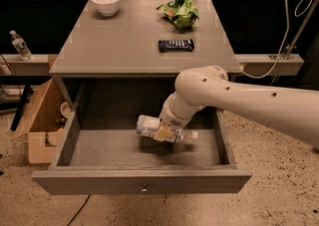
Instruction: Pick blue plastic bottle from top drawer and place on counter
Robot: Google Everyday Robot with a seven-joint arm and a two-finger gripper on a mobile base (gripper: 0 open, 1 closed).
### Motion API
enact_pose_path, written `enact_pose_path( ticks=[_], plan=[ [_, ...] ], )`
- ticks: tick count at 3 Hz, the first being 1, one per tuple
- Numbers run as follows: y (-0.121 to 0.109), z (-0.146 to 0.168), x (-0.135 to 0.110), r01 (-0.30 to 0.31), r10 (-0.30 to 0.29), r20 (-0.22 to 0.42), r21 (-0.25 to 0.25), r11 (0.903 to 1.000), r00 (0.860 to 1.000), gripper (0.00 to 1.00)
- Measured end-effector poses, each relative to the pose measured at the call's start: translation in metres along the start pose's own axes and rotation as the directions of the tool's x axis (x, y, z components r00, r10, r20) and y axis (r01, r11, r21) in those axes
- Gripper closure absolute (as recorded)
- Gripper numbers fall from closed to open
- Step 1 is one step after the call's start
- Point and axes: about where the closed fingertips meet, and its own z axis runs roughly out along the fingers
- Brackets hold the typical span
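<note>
The top drawer point(144, 181) is pulled open below the counter point(129, 41). The blue plastic bottle point(146, 125) lies on its side, white cap to the right, held just above the drawer floor with its shadow under it. My gripper point(163, 132) reaches down into the drawer from the right and is shut on the bottle's middle. A tan finger pad point(161, 134) shows against the label. The white arm point(239, 98) crosses over the drawer's right side.
On the counter are a white bowl point(106, 2), a green snack bag point(179, 12) and a dark candy bar point(175, 45). A small water bottle point(20, 46) stands on the left ledge. A cardboard box point(40, 120) sits left of the drawer. A cable point(289, 26) hangs at right.
</note>
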Motion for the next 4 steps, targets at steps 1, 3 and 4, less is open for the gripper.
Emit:
enact_pose_path(
  ticks=[1, 3, 4],
  plan=[
    [-0.01, -0.078, 0.007, 0.036, -0.041, 0.04, 0.111, 0.9932, 0.998, 1.0],
    [-0.015, -0.1, -0.013, 0.101, -0.105, 0.02, 0.14, 0.985, 0.994, 1.0],
    [-0.032, -0.142, -0.05, 0.204, -0.205, -0.016, 0.198, 0.9587, 0.979, 1.0]
  ],
)
